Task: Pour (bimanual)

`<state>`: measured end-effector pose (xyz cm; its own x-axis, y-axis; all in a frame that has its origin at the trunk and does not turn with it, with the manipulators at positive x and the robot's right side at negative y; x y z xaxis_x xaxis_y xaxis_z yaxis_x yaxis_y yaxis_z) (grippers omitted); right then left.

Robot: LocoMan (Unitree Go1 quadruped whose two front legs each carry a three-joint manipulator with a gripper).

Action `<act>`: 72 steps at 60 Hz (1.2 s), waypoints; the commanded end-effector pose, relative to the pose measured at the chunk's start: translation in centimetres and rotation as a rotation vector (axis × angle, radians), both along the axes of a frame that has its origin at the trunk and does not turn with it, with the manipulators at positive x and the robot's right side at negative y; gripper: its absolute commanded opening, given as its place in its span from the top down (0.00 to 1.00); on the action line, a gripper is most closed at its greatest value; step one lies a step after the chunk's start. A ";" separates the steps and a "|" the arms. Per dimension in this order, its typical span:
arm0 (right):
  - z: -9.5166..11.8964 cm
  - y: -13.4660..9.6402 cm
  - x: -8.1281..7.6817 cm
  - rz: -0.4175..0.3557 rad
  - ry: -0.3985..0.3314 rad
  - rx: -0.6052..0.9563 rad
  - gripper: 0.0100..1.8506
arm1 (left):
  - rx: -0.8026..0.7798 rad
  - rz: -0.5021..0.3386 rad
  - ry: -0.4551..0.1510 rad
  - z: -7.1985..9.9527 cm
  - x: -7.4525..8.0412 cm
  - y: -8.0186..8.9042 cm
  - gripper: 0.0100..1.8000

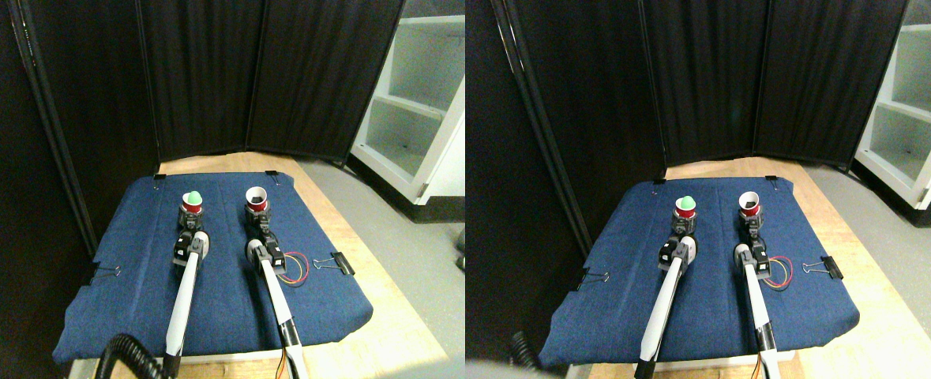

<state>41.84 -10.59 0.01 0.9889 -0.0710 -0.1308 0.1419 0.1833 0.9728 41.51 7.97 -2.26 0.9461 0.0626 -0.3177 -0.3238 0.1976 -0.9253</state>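
Note:
Two small red cups are held upright just above the blue cloth (220, 316). The left cup (192, 204) holds a green ball that sticks out of its rim. The right cup (257, 198) has a white rim and a dark inside, with nothing visible in it. My left gripper (189, 215) sits around the base of the left cup. My right gripper (257, 213) sits around the base of the right cup. Both cups stay level, about a hand's width apart. The jaws are too small to read.
The cloth covers a wooden table (402, 316) and is held by binder clips (337, 263) at its edges. Red and yellow wires (298, 268) loop beside my right arm. Black curtains (275, 79) close the back. A white shelf unit (418, 110) stands at right.

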 end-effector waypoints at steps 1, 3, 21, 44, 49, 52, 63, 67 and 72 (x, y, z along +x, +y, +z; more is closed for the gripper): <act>0.2 -0.2 0.2 -0.024 -0.030 0.024 1.00 | 0.010 0.011 -0.033 0.0 0.3 -0.1 1.00; 0.1 -0.3 0.2 -0.025 -0.031 0.028 1.00 | 0.013 0.011 -0.032 -0.1 0.3 -0.1 1.00; -0.8 -0.5 0.2 -0.045 0.001 0.070 1.00 | 0.070 0.044 -0.039 -1.4 0.1 0.7 1.00; -1.5 -0.4 0.1 -0.071 0.052 0.065 0.97 | 0.100 0.101 -0.042 -2.8 -0.7 1.0 1.00; -1.6 -0.4 0.1 -0.074 0.057 0.081 0.98 | 0.106 0.094 -0.039 -2.9 -0.7 1.1 1.00; -1.6 -0.4 0.1 -0.070 0.062 0.081 0.98 | 0.097 0.089 -0.041 -3.0 -0.7 1.1 1.00; -1.9 -0.7 0.0 -0.062 0.143 0.121 0.70 | 0.107 0.099 -0.051 -3.0 -0.6 1.3 1.00; -1.9 -0.8 0.0 -0.044 0.161 0.106 0.56 | 0.112 0.099 -0.048 -3.0 -0.6 1.3 1.00; -2.0 -0.9 -0.1 -0.014 0.198 0.124 0.32 | 0.115 0.103 -0.036 -2.8 -0.7 1.2 0.65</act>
